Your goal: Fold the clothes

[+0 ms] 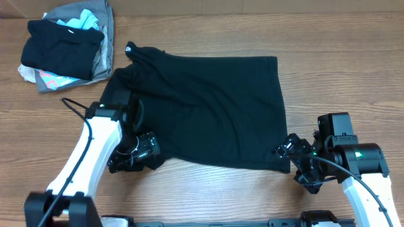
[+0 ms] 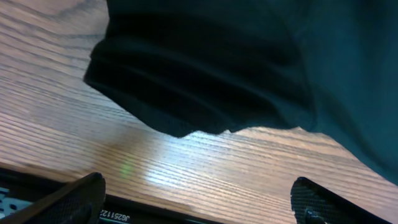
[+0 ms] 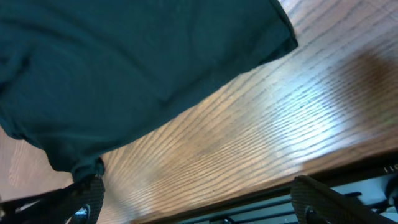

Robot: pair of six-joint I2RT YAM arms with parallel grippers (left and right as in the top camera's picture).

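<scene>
- The black T-shirt [image 1: 208, 107] lies spread flat on the table [image 1: 328, 57]; taking hold of its near edge looks to be the step in hand
- Left gripper [image 1: 134, 153]: jaws wide apart, holding nothing; a bunched sleeve edge lies just ahead of them
- Right gripper [image 1: 291, 151]: jaws fully spread, empty; the hem corner sits by one fingertip
- Next, I judge, each must straddle its edge and pinch the cloth
</scene>
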